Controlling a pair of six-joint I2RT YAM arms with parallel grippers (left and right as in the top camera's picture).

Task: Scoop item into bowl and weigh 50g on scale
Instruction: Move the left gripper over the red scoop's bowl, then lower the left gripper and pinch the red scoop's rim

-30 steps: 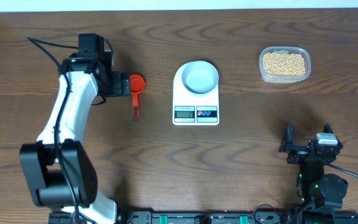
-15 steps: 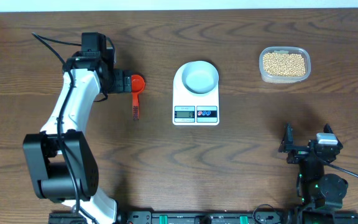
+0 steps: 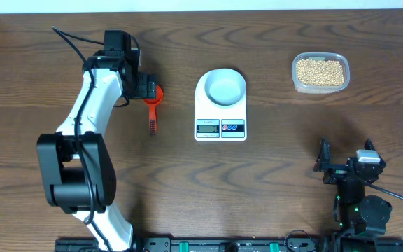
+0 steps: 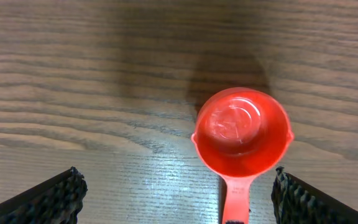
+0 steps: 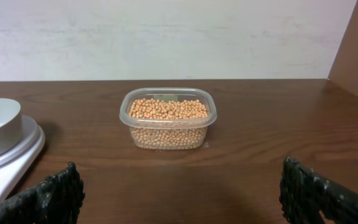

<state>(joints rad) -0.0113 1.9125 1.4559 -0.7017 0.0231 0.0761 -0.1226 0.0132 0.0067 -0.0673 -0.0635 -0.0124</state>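
I see a dark wooden table (image 3: pixel 271 175) carrying the scale (image 3: pixel 220 113), with a red scoop (image 3: pixel 152 117) to its left and a clear tub (image 3: pixel 320 89) off to its far right.

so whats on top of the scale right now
The white bowl sits on the scale, and its inside looks empty. The part of the scale's platform directly under the bowl is covered.

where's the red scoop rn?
Overhead view: the red scoop lies on the table's left side, just left of the scale, directly beneath the open left gripper.
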